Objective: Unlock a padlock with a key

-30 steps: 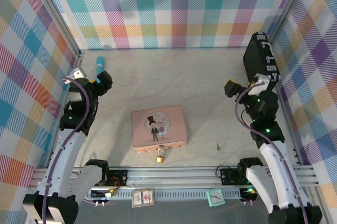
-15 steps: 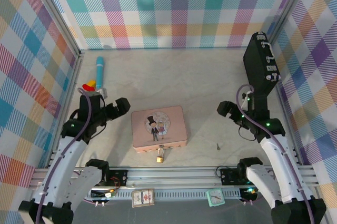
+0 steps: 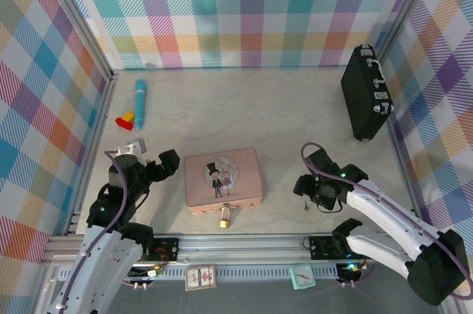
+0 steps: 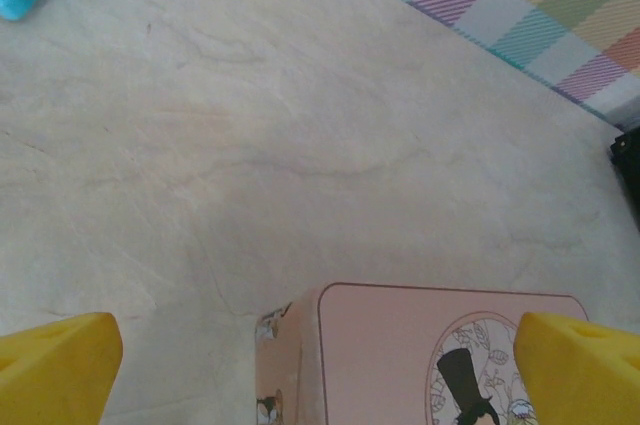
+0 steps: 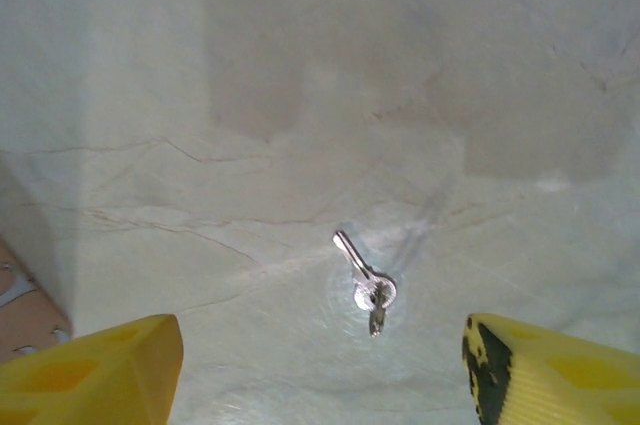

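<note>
The small brass padlock [image 3: 224, 218] hangs at the front of the pink illustrated tin [image 3: 223, 179], near the table's front edge. To its right the tiny grey key [image 3: 306, 205] lies flat on the marble top. My right gripper [image 3: 309, 194] hovers low over the key, which in the right wrist view rests on the table as a slim key [image 5: 362, 280] just ahead of the gripper [image 5: 320, 375], between its wide-apart yellow fingertips [image 5: 90, 370]; nothing is held. My left gripper [image 3: 164, 166] stands open at the tin's left side. The left wrist view has the tin [image 4: 400, 345] between that gripper's [image 4: 318, 375] fingers.
A blue tube [image 3: 140, 94] and small red and yellow blocks [image 3: 126, 120] lie at the back left. A black case [image 3: 363, 92] leans at the right wall. Plaid walls close in three sides; a metal rail [image 3: 244, 242] runs along the front.
Both arms have dropped from raised poses toward the near middle. The right gripper came down over the key; the left one moved in beside the tin.
</note>
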